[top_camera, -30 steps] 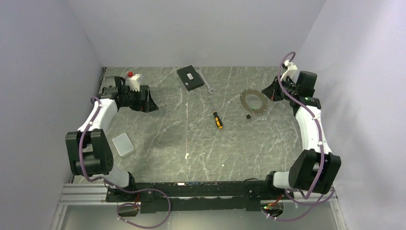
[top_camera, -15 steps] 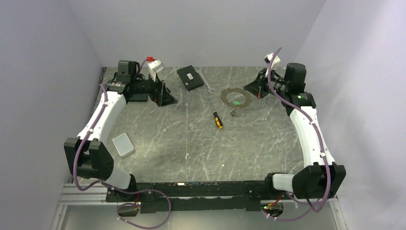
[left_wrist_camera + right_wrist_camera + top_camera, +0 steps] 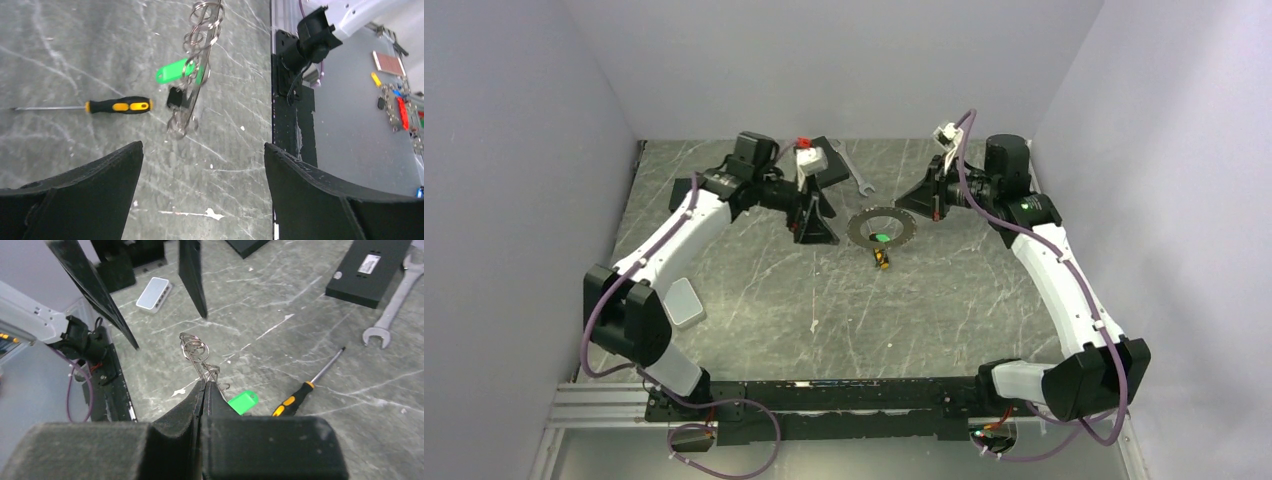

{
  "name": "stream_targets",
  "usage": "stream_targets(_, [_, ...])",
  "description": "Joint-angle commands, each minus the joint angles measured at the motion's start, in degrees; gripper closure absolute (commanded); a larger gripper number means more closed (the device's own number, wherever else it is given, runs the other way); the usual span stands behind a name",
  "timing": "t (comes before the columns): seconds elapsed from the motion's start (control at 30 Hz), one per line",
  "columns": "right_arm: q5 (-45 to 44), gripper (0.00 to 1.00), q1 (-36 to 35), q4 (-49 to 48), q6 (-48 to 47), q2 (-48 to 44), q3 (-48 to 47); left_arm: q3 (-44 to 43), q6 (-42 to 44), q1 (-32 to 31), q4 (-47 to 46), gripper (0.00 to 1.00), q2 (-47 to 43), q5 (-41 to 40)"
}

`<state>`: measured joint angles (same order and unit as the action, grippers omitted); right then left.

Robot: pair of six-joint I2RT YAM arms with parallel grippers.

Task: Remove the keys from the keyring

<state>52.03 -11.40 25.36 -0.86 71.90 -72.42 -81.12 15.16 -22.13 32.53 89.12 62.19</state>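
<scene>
The keyring [image 3: 882, 212] hangs in the air over the middle of the table, its rim fringed with thin wire rings [image 3: 856, 230] and a green tag [image 3: 880, 237] dangling inside. My right gripper [image 3: 904, 207] is shut on the hoop's right edge. In the right wrist view the pads [image 3: 212, 405] pinch the wire loops of the keyring [image 3: 196, 349], with the green tag [image 3: 243, 401] just beside them. My left gripper [image 3: 816, 226] stands open to the left of the hoop. In its wrist view the keyring [image 3: 200, 60] hangs edge-on ahead of the left gripper [image 3: 202, 146], apart from both fingers.
A yellow-and-black screwdriver [image 3: 117, 105] lies on the table under the hoop. A silver wrench [image 3: 856, 172] and a black box [image 3: 372, 270] lie at the back. A small white box [image 3: 681, 300] sits near the left arm. Walls close in the left, right and back.
My right gripper has carried the keyring leftward from the back right to above the middle. The left arm has swung right from the back left, its open gripper now beside the hoop.
</scene>
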Motion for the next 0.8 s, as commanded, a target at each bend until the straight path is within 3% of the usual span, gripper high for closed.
stream_targets(0.0, [3.57, 1.0, -1.65, -2.69, 0.39, -1.09, 0.23, -2.04, 3.12, -4.78, -1.68, 0.06, 2.28, -3.26])
stream_targets(0.17, [5.27, 1.0, -2.93, -2.96, 0.44, -1.06, 0.97, -2.24, 3.02, -7.7, -4.08, 0.1, 4.76, -6.64])
stream_targets(0.27, [5.01, 1.0, -3.47, -3.3, 0.52, -1.27, 1.85, -2.84, 2.74, -8.53, -4.42, 0.18, 5.55, -5.85])
stream_targets(0.37, [4.52, 1.0, -3.63, -4.19, 0.77, -1.19, 2.72, -3.6, 3.06, -9.18, -3.44, 0.41, 5.96, -3.53])
stream_targets(0.47, [2.57, 1.0, -3.53, -6.02, 3.27, -0.76, 3.51, -4.45, 2.62, -9.42, -2.93, 0.75, 6.0, -2.42])
stream_targets(0.53, [0.58, 1.0, -3.35, -6.98, 4.54, -0.19, 3.55, -4.8, 3.08, -9.42, -1.94, 0.92, 5.93, -4.67])
stream_targets(0.57, [-0.25, 0.93, -2.68, -6.85, 4.88, 0.16, 3.26, -4.95, 3.71, -9.42, -1.28, 0.99, 5.77, -6.72])
stream_targets(0.6, [-0.35, 0.86, -1.88, -6.77, 5.45, 0.55, 2.96, -5.08, 4.95, -9.38, -0.56, 1.0, 5.58, -9.22])
stream_targets(0.73, [1.31, 0.42, 3.48, -10.5, 11.12, 1.24, 3.82, -5.89, 9.31, -9.42, 2.59, 1.0, 4.42, -20.8])
stream_targets(0.77, [1.88, 0.36, 5.31, -11.69, 12.68, 1.42, 4.19, -6.22, 9.78, -9.42, 2.51, 1.0, 3.98, -25.51])
